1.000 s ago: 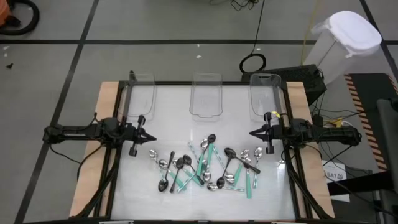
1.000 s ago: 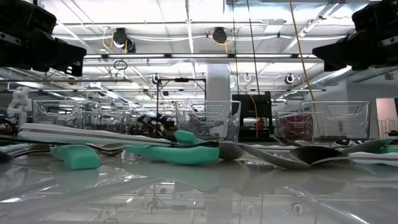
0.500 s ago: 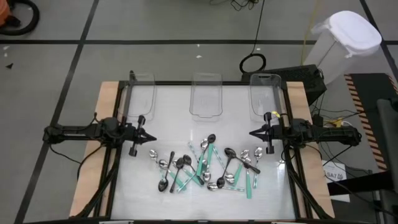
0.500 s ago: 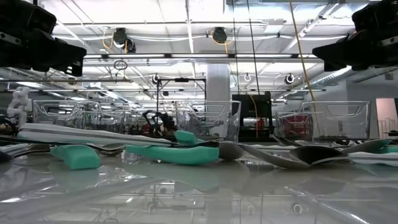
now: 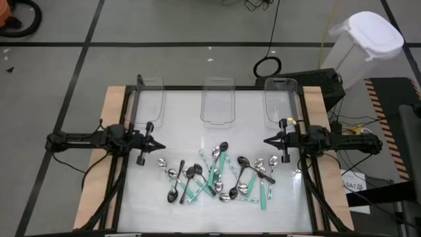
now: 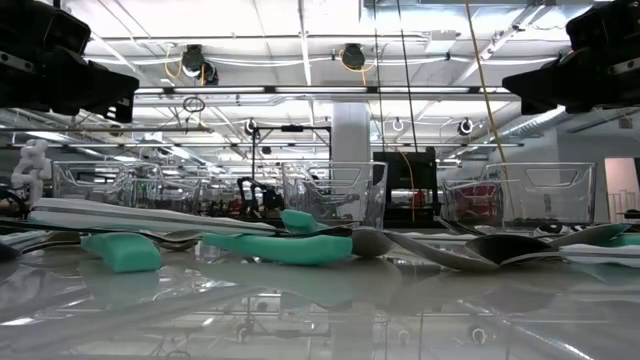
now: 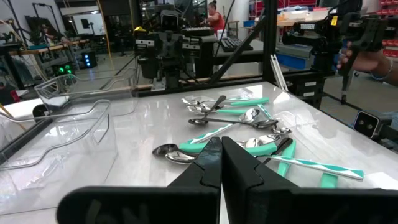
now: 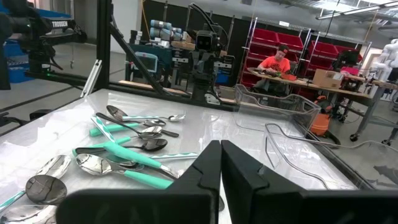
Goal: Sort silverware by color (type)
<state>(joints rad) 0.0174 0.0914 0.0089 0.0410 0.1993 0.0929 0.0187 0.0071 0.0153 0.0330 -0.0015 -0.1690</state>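
Presently, both grippers, left (image 5: 160,146) and right (image 5: 266,141), are held closed and empty above the worktop (image 5: 164,204). Spoons (image 5: 217,176) lie tangled mid-worktop; overlapping handles risk a double pick or missorting.

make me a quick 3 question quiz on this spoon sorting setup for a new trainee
1. True or false: the three clear bins along the table's far edge already hold spoons.
2. Multiple choice: the spoons lie (A) spread evenly over the whole table, (B) in a mixed pile between the two arms toward the near edge, (C) inside the middle bin.
3. Short answer: what state are the left hand and right hand in, and is either holding anything?

Key
1. False: in the high view all three bins look empty.
2. B
3. Both are shut and empty, held at the table's sides, pointing toward each other.
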